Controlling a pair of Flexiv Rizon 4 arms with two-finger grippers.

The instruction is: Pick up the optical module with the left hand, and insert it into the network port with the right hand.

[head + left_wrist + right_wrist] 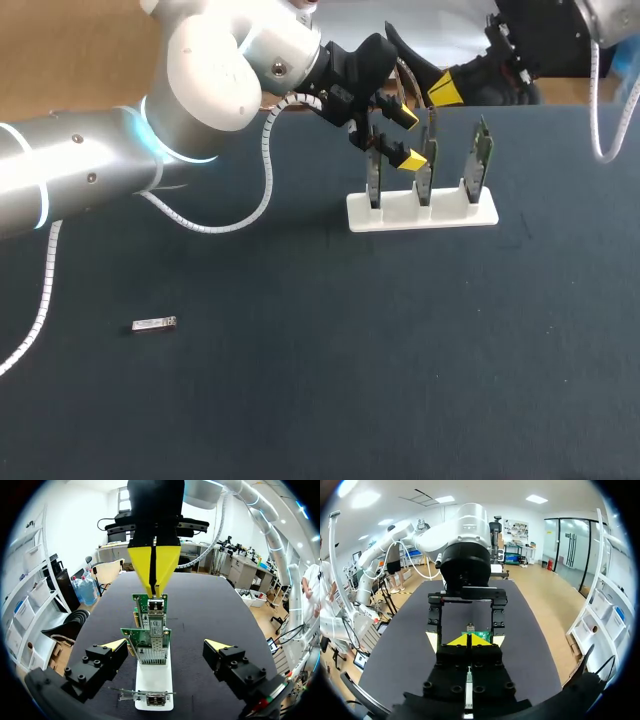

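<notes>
One optical module (154,324) — the small silvery bar, as I take it — lies flat on the dark table (330,400) at the near left, well apart from both arms. The left gripper (408,137) is at the far middle instead, its 2 yellow-tipped fingers spread wide to either side of the 3 green network cards (150,632), which stand upright in a white rack (420,215); it pinches nothing. The right gripper (155,577) hangs just over the middle card with its tips pressed together, at the top of a silvery optical module that reaches down into the card's port. A network port (156,605) shows as a metal cage on the edge of that middle card. One module has already been picked up; the pick-up of the one on the table looks not yet begun. To do it well, I would raise the left gripper straight up clear of the cards first — a sideways sweep could catch a card and tip the rack — then carry it to the near left and turn the wrist so the fingers straddle the module's long sides. The bar is thin and low, so the tips should come down almost to the table and close on its middle, leaving 1 end free for the right gripper to take
</notes>
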